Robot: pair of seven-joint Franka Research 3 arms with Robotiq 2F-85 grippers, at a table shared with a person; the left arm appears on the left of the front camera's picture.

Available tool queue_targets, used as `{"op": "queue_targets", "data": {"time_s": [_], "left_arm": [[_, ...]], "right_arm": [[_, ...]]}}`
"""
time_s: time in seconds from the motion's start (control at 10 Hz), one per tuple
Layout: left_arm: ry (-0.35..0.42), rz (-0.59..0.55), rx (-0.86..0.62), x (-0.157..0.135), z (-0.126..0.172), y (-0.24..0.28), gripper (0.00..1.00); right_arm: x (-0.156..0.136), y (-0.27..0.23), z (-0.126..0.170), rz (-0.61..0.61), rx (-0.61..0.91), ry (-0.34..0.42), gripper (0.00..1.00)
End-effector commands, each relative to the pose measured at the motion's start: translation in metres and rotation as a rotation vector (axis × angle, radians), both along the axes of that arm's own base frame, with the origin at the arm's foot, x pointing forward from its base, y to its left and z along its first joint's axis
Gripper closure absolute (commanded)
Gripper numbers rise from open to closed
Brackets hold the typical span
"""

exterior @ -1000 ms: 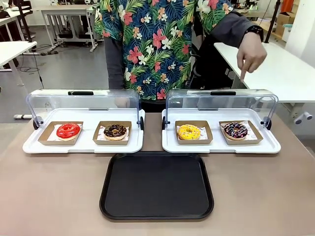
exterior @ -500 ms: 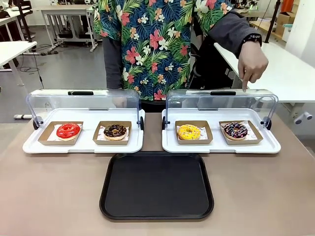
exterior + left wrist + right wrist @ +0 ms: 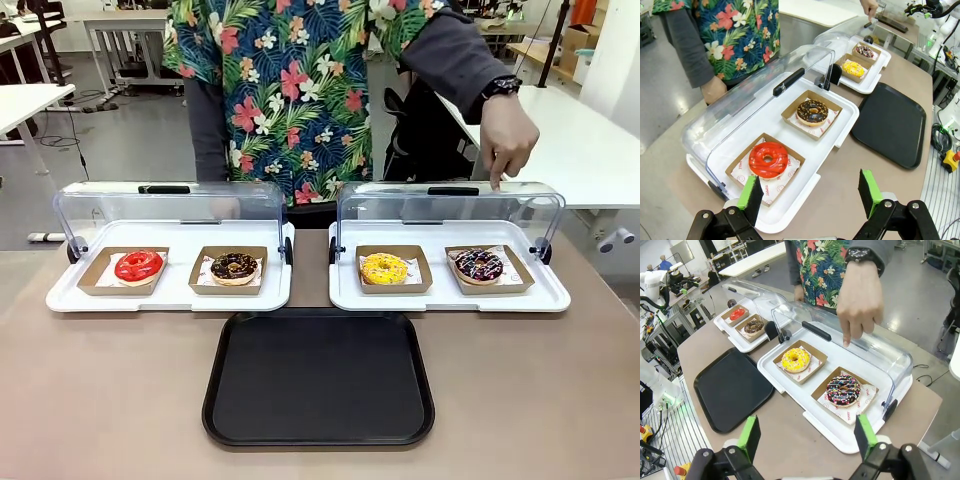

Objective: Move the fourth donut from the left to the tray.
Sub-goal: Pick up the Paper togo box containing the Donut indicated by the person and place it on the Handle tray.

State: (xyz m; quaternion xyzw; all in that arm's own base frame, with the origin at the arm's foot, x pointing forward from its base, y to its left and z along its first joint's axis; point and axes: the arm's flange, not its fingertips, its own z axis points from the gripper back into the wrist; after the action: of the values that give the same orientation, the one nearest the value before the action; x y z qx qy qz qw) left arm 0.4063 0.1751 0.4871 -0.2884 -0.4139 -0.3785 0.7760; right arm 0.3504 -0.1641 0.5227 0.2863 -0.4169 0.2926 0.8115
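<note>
The fourth donut (image 3: 479, 265) (image 3: 843, 389) (image 3: 865, 51), dark chocolate with pink and white drizzle, rests in a brown cardboard holder at the right end of the right white tray (image 3: 548, 300). A person's hand (image 3: 508, 138) (image 3: 858, 307) points a finger down at the raised clear lid above it. The black tray (image 3: 318, 377) (image 3: 731, 388) (image 3: 890, 122) lies bare at the table's near middle. My left gripper (image 3: 810, 192) is open above the table in front of the red donut (image 3: 768, 159). My right gripper (image 3: 806, 437) is open, hovering high up, well away from the right tray.
The left white tray (image 3: 170, 297) holds the red donut (image 3: 138, 266) and a chocolate donut with nut crumbs (image 3: 235, 267). A yellow donut (image 3: 384, 268) sits beside the fourth donut. Both clear lids (image 3: 170, 210) stand raised behind the donuts. The person stands at the far side.
The person has shifted left and lowered the pointing hand until the fingertip reaches the right lid's top. The donuts and the black tray have not moved.
</note>
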Motion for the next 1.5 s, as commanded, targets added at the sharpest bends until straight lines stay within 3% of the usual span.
{"op": "queue_targets", "data": {"time_s": [0.0,0.8,0.9,1.2,1.4], "left_arm": [[-0.010,0.001,-0.024,0.001,0.001,-0.001,0.00],[-0.010,0.001,-0.024,0.001,0.001,-0.001,0.00],[-0.010,0.001,-0.024,0.001,0.001,-0.001,0.00],[-0.010,0.001,-0.024,0.001,0.001,-0.001,0.00],[-0.010,0.001,-0.024,0.001,0.001,-0.001,0.00]], "right_arm": [[0.004,0.000,0.002,0.007,0.011,-0.035,0.00],[0.004,0.000,0.002,0.007,0.011,-0.035,0.00],[0.000,0.000,0.000,0.000,0.000,0.000,0.00],[0.050,0.035,0.020,0.125,-0.245,0.020,0.00],[0.075,0.068,0.007,0.250,-0.462,0.030,0.00]]}}
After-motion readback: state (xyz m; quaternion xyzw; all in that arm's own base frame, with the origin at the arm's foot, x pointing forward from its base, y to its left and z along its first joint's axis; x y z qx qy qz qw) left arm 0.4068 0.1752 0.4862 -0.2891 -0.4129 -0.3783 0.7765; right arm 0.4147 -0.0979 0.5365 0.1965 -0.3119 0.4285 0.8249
